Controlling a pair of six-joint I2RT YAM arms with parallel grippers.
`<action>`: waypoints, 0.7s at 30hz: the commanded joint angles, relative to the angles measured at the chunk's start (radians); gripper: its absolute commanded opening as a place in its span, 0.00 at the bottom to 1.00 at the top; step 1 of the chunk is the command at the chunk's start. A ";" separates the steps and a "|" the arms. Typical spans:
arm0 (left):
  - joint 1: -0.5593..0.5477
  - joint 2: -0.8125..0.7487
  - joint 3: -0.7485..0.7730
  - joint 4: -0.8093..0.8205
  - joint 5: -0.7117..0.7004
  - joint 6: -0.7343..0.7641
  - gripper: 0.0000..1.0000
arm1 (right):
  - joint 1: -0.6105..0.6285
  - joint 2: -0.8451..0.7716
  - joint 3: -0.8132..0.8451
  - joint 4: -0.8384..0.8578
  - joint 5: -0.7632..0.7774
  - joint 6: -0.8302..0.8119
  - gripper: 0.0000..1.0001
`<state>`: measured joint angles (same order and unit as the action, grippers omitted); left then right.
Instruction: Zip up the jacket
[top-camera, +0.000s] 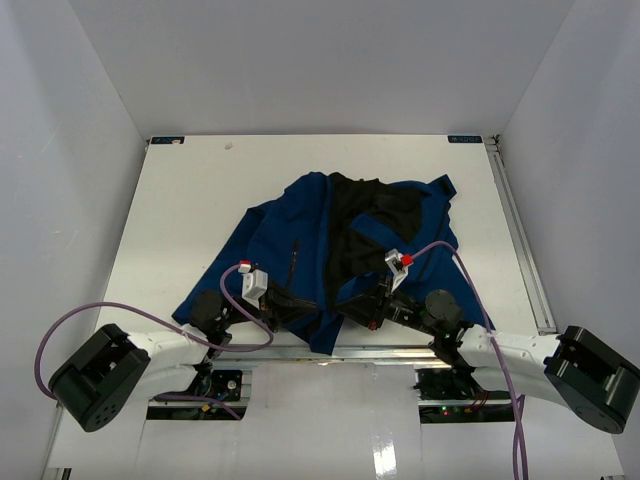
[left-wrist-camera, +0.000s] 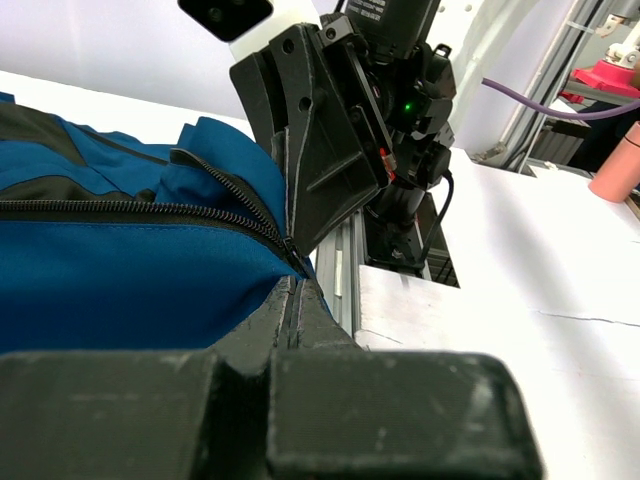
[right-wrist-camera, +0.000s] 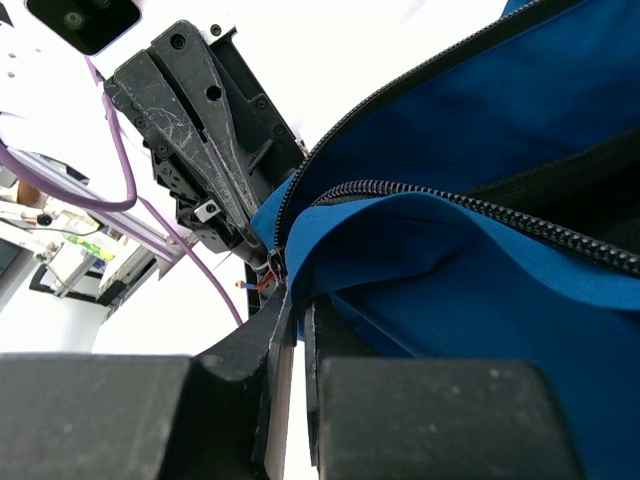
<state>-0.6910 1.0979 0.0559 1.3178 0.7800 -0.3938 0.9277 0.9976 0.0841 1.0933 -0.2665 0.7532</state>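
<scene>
Zip-up task, both arms at the hem. The royal-blue fabric jacket (top-camera: 300, 230) lies open on the white table (top-camera: 180, 200), front side up. Its collar points to the far side, its bottom hem lies at the near edge just ahead of the arm bases, and the black inner lining (top-camera: 350, 215) shows between the two front panels. The left end effector (left-wrist-camera: 293, 285) has its jaws pressed together on the hem corner, where the black toothed zipper (left-wrist-camera: 130, 210) begins. The right end effector (right-wrist-camera: 290, 300) is likewise closed and pinches the blue fabric at the same corner from the opposite side, so the two sets of tips nearly meet. Whether the slider itself sits between either pair of jaws cannot be told. The governing relation is the zipper's long axis: it runs from this shared pinch point away from both end effectors, toward the collar, and the two rows of teeth spread apart as they go. Neither arm is clearly nearer — both sit at the zipper's near end. The closing stroke would likely travel away from the bases along that axis, with one grip anchoring the hem.
</scene>
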 joint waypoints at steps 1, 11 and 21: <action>-0.001 0.011 -0.002 0.357 0.095 -0.014 0.00 | -0.022 -0.028 0.036 0.007 -0.002 -0.018 0.08; -0.001 0.009 0.014 0.313 0.148 -0.019 0.00 | -0.035 -0.062 0.066 -0.055 -0.035 -0.050 0.08; -0.001 -0.011 0.034 0.260 0.193 -0.036 0.00 | -0.048 -0.067 0.152 -0.221 -0.068 -0.123 0.08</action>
<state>-0.6888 1.1142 0.0655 1.3254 0.8633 -0.4153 0.9002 0.9525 0.1620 0.9026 -0.3497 0.6862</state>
